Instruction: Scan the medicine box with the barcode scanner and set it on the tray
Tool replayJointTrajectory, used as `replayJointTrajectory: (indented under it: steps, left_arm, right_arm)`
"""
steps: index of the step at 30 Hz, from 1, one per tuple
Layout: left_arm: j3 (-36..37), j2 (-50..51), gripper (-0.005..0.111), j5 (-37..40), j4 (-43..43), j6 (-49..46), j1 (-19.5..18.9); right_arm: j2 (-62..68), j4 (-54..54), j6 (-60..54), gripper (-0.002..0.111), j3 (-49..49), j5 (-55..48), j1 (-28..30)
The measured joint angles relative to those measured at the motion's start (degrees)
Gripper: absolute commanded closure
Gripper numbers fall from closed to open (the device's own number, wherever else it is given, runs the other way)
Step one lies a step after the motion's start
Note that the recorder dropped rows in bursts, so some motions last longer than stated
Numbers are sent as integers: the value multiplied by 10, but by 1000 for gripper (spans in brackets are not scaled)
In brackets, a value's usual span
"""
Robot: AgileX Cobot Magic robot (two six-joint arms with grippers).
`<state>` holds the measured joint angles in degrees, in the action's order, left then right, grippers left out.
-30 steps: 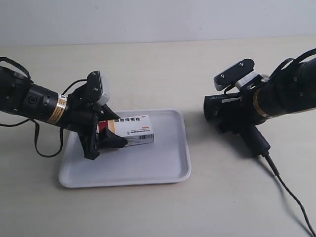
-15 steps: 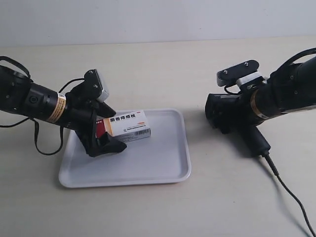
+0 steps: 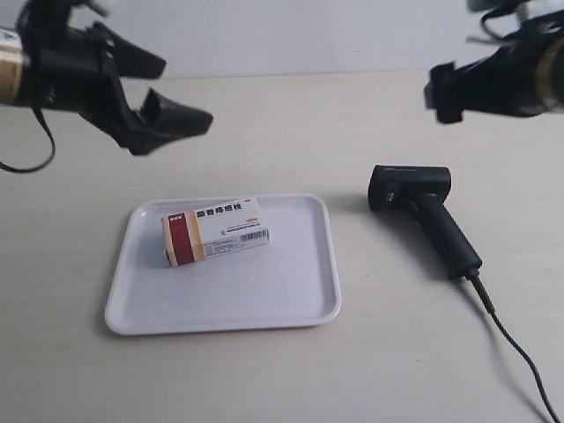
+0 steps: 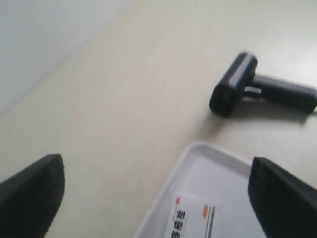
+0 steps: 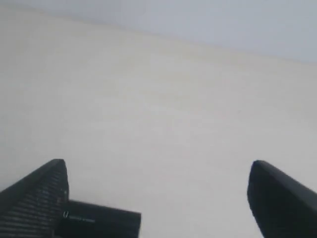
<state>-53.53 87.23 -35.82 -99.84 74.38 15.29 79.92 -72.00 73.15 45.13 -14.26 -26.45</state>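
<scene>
Both arms hang raised above the desk, the left gripper (image 4: 156, 198) and right gripper (image 5: 158, 198) each spread wide and empty. The medicine box (image 3: 216, 231) lies flat in the tray (image 3: 291, 304), toward its far left corner. The barcode scanner (image 3: 423, 216) rests on the desk just right of the tray.

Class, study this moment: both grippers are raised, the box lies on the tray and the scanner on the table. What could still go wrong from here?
1. The barcode scanner lies on the table with its cable trailing toward the edge; a snag could drag it.
2. The medicine box lies flat on the tray, near one end, so tilting the tray might slide it.
3. Both the left gripper and the right gripper hang open above; a low return sweep might knock either item.
</scene>
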Motion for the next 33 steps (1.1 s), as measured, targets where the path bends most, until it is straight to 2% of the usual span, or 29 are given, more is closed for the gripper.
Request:
replayJointTrajectory:
  steps: [1, 5, 6, 8, 12, 19, 22, 27, 33]
  left_arm:
    - [0, -26, 43, -8, 0, 13, -5]
    - [5, -116, 99, -70, 0, 75, -31]
    - [14, -138, 106, -83, 1, 85, -38]
    - [43, -176, 105, -90, 1, 97, -49]
    - [131, -263, 105, -61, 2, 112, -70]
    - [326, -454, 105, 110, 69, 115, -83]
    - [389, -532, 105, 140, 80, 116, -84]
    - [456, -628, 105, 133, 80, 116, -84]
    - [485, -678, 105, 129, 80, 116, -84]
  right_arm:
    - [-25, 20, -19, 44, 0, -8, 0]
    - [-129, 110, -101, 85, -3, -13, 0]
    - [-149, 124, -113, 93, -7, -14, 0]
    - [-181, 138, -126, 108, -25, -14, 0]
    - [-232, 145, -121, 108, -81, -2, 0]
    - [-271, 166, -72, 108, -169, 55, 0]
    - [-271, 168, -64, 108, -176, 60, 0]
    - [-271, 168, -61, 108, -176, 65, 0]
    - [-271, 168, -61, 108, -176, 66, 0]
